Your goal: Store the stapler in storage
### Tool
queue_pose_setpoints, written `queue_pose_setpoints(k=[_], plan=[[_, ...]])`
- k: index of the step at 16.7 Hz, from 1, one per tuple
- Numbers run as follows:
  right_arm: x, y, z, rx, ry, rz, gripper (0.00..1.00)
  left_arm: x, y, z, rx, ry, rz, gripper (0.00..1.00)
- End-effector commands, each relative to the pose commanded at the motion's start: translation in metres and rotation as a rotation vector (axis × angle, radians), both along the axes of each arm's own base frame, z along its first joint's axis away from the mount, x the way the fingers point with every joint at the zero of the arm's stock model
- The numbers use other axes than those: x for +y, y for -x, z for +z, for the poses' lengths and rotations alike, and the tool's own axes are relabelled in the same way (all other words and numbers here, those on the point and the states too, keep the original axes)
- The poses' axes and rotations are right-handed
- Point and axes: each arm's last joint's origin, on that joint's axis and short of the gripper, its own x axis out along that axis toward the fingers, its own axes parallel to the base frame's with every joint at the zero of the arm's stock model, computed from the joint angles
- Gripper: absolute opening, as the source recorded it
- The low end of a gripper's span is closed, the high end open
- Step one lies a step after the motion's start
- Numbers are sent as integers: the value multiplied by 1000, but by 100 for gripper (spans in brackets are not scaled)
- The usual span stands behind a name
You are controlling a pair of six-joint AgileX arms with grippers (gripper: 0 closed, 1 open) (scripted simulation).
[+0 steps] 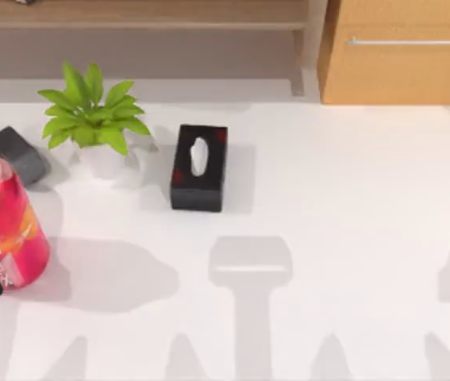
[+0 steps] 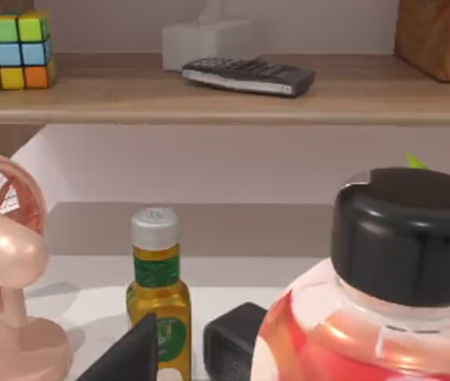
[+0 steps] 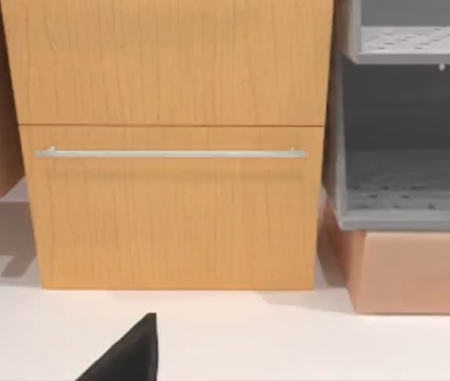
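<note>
**Opening stage: drawer shut, stapler not yet lifted.**
The storage drawer (image 3: 173, 214) at the table's (image 1: 328, 238) far right is closed, its silver bar handle (image 3: 169, 153) level across the front. The right gripper (image 3: 129, 353) faces it from the table side; whether it is released or clenched cannot be told. The same goes for the left gripper (image 2: 129, 357), at the far left. What appears to be the stapler (image 1: 18, 153), a dark grey block, lies on the table at far left, beside the potted plant (image 1: 90, 119) and just behind the pink bottle (image 1: 6, 230). The drawer likely comes first: take the bar near its middle and pull straight out. The left gripper should approach the stapler around the bottle.
</note>
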Motion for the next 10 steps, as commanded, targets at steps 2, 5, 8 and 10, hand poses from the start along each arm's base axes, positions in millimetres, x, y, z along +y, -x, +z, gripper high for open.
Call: queue_pose_setpoints(k=[2, 5, 8, 10], plan=[[0, 0, 0, 0, 0, 0, 100, 0, 0, 0, 0, 0, 0, 100], [0, -1, 13, -33, 50, -11, 100, 0, 0, 0, 0, 0, 0, 100], [-1, -8, 39, -77, 167, -27, 100, 0, 0, 0, 0, 0, 0, 100], [0, -18, 59, -98, 276, -37, 100, 0, 0, 0, 0, 0, 0, 100]])
